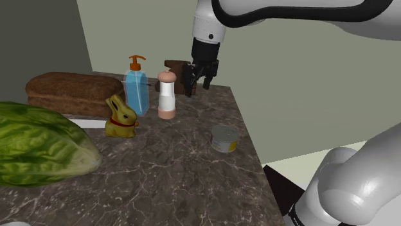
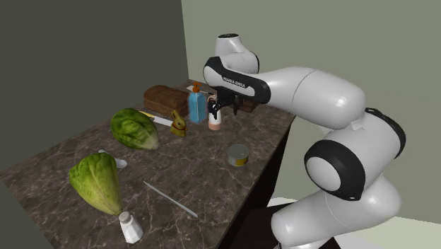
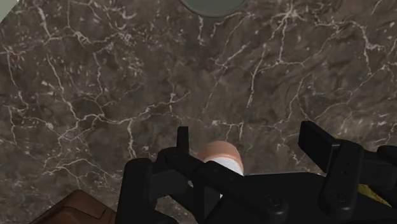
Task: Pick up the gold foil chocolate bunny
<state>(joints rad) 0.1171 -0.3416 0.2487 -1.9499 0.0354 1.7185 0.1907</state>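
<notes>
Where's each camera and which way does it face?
Shoulder view: beside the arm, looking down over the counter at the gold bunny; arm and tool show.
Second exterior view: raised off the counter's lettuce end, facing the whole arm.
Wrist view: on the hand, facing down at the counter; open fingers show.
Exterior views share bunny and can.

Outstretched arm (image 1: 308, 26), downward gripper (image 1: 198, 88), jaws apart.
</notes>
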